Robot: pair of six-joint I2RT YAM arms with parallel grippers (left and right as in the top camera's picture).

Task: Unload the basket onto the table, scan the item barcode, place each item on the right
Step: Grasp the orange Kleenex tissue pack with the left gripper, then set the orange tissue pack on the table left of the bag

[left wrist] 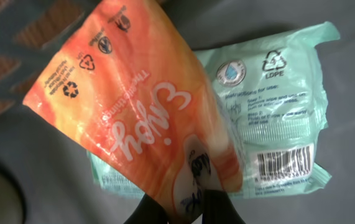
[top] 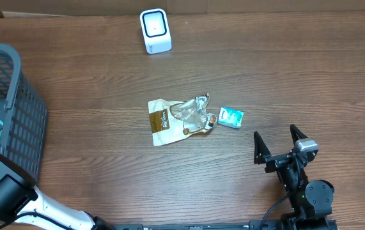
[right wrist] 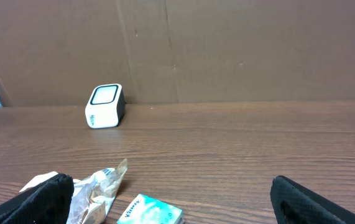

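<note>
From overhead I see only my left arm going down into the grey basket (top: 22, 121) at the left edge of the desk (top: 335, 76). The left tool itself is hidden in there. The left wrist view fills that in: the left tool (left wrist: 183, 210) is clamped on the bottom edge of an orange pouch (left wrist: 127, 118), with its dark fingers (left wrist: 147, 213) pinching from either side. The pouch is glossy, orange fading to peach, with white script that reads upside down from here and small recycling marks near its upper corner. It lies partly over a mint-green pack (left wrist: 276, 93), whose barcode (left wrist: 284, 163) shows at the lower right.

The overhead and right wrist views show what the left wrist camera cannot. The white scanner (top: 155, 30) stands at the far side of the desk. A crumpled brown-and-clear bag (top: 177, 119) lies mid-desk with a small teal packet (top: 231, 117) just beside it. The right tool (top: 275, 135) sits near those two, its jaws spread wide and holding nothing.
</note>
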